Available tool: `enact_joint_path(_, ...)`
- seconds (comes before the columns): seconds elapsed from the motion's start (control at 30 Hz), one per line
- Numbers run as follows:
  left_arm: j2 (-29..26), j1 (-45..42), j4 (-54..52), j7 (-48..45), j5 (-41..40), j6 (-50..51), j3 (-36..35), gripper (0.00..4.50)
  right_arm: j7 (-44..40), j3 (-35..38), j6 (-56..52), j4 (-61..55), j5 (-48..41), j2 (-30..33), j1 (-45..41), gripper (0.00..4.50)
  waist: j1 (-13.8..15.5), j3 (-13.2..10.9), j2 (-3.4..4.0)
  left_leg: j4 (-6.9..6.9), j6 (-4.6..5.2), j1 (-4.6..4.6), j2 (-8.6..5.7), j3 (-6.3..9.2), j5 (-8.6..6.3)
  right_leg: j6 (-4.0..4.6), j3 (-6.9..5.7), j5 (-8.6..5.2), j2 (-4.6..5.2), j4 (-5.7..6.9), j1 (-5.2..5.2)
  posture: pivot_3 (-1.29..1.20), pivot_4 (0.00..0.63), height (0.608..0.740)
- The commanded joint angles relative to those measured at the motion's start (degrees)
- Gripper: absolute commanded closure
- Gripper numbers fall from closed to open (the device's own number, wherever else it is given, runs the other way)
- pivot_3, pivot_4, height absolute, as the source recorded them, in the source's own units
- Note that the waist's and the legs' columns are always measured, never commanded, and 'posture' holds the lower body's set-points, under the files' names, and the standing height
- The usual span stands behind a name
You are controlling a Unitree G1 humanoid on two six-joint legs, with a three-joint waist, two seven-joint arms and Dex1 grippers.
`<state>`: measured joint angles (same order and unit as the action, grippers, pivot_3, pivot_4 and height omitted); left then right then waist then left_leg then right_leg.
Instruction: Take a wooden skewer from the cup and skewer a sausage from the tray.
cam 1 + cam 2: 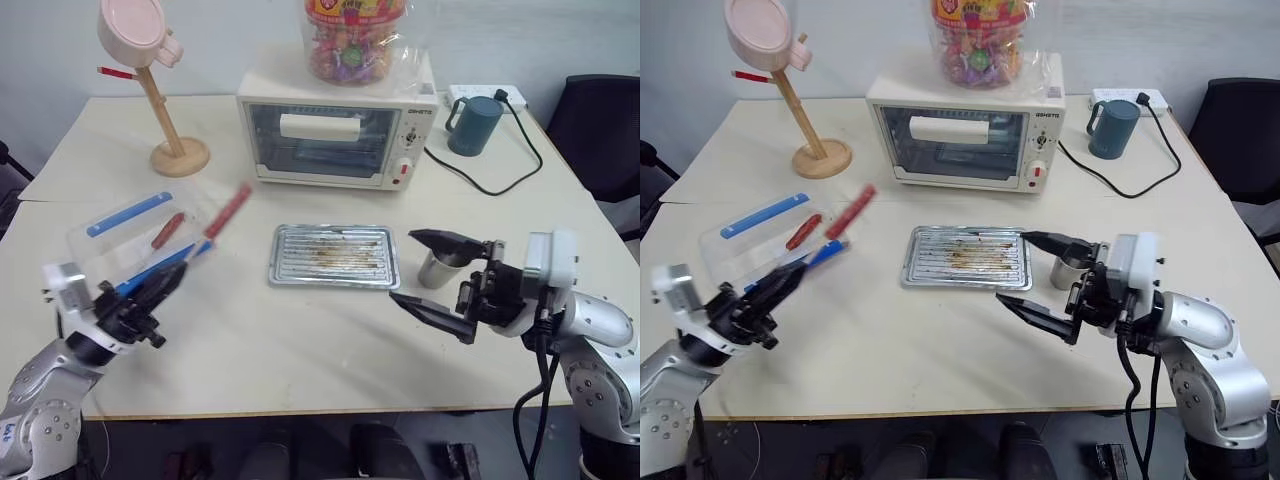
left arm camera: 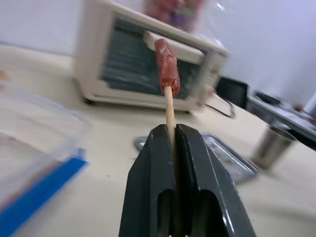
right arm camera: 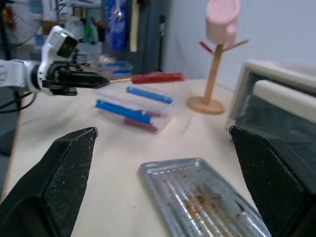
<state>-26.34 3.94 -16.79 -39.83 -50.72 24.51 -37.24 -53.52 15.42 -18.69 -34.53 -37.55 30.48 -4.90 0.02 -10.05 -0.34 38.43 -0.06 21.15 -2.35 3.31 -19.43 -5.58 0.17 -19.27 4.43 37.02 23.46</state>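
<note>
At left end effector [image 2: 174, 148], wooden skewer [image 2: 170, 109] pinched, sausage [image 2: 167, 66] impaled

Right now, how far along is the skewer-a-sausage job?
Looks essentially done: the sausage sits impaled on the wooden skewer, lifted off the tray, which has no sausage on it. In hand: the left pincer is shut on the skewer. The right pincer hangs open by the cup. Nothing of the task visibly remains.

Bright, even indoor light with soft shadows; motion blur on the sausage [image 1: 229, 210]; hazy wrist-view backgrounds
</note>
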Motion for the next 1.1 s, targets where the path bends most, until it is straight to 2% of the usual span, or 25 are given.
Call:
enact_joint_path(0.03,-2.8,-0.6,3.5,-0.9,-0.8,-1.8,-3.4,4.50,1.4,0.0,5.0,-1.9,3.0,-0.1,2.6,0.02,0.0,0.0,0.00,0.00,0.00,0.01,-0.03,0.00,0.00,0.00,0.01,0.00,0.01,0.00,0.00,0.00,0.150,0.740)
enact_joint_path(0.1,-7.2,-1.9,7.8,-5.1,1.5,-2.4,-2.0,4.50,1.3,-0.4,6.3,-1.0,3.6,-0.1,3.4,0.02,0.0,0.0,-0.01,-0.01,0.00,-0.02,-0.01,0.00,0.00,0.00,0.00,0.00,-0.01,0.01,0.00,0.00,0.150,0.740)
enact_joint_path(0.23,-18.7,-11.2,23.8,-14.7,6.1,-4.2,1.3,4.50,-1.1,-0.6,10.3,1.5,5.5,1.3,5.1,0.02,0.2,0.0,-0.10,-0.02,-0.01,-0.02,-0.02,0.04,0.03,0.01,-0.06,0.00,-0.04,0.05,0.00,0.00,0.150,0.740)
enact_joint_path(0.4,-27.2,-20.0,44.4,-26.4,14.0,-11.3,6.8,4.50,-1.9,-0.4,13.0,2.0,6.2,2.3,7.2,0.02,-0.5,0.0,-0.09,-0.25,0.03,-0.05,-0.10,-0.02,0.02,0.01,0.00,0.00,0.01,-0.05,0.04,0.00,0.150,0.740)
enact_joint_path(0.53,-30.3,-25.7,55.8,-31.2,18.1,-15.3,9.4,4.50,-1.6,0.3,13.7,2.5,6.1,3.4,7.7,0.02,-0.8,0.0,-0.12,-0.32,0.03,-0.02,-0.07,-0.01,0.03,0.01,-0.01,0.00,-0.03,0.08,0.12,0.00,0.150,0.740)
enact_joint_path(0.73,-31.5,-30.7,65.8,-34.3,22.6,-19.6,12.1,4.50,-1.1,0.5,14.3,3.0,6.2,4.2,7.8,0.02,-0.8,0.1,-0.15,-0.22,0.03,-0.01,-0.08,-0.01,0.03,0.01,0.02,0.00,-0.01,0.12,0.12,0.00,0.150,0.740)
enact_joint_path(0.77,-31.7,-31.0,66.9,-34.9,23.2,-19.8,12.4,3.93,-1.0,0.4,14.3,3.0,6.1,4.3,7.7,0.00,-0.8,0.1,-0.15,-0.22,0.03,-0.01,-0.09,-0.01,0.03,0.01,0.02,0.00,-0.01,0.25,0.13,0.00,0.150,0.740)
enact_joint_path(0.97,-32.5,-31.1,67.8,-35.9,24.0,-22.3,11.4,2.52,-1.6,0.0,14.2,3.8,5.8,5.3,7.4,0.00,-0.8,0.1,-0.19,-0.19,0.03,0.00,-0.08,-0.02,0.02,0.01,0.02,0.00,0.00,0.37,0.17,0.00,0.150,0.740)
enact_joint_path(1.1,-32.0,-30.1,61.2,-37.1,23.1,-24.5,11.1,1.52,-2.7,-0.2,14.3,4.9,5.5,6.1,7.3,0.00,-0.6,0.1,-0.21,-0.16,0.04,0.01,-0.08,-0.02,0.02,0.01,0.02,0.00,0.01,0.37,0.16,0.00,0.150,0.740)
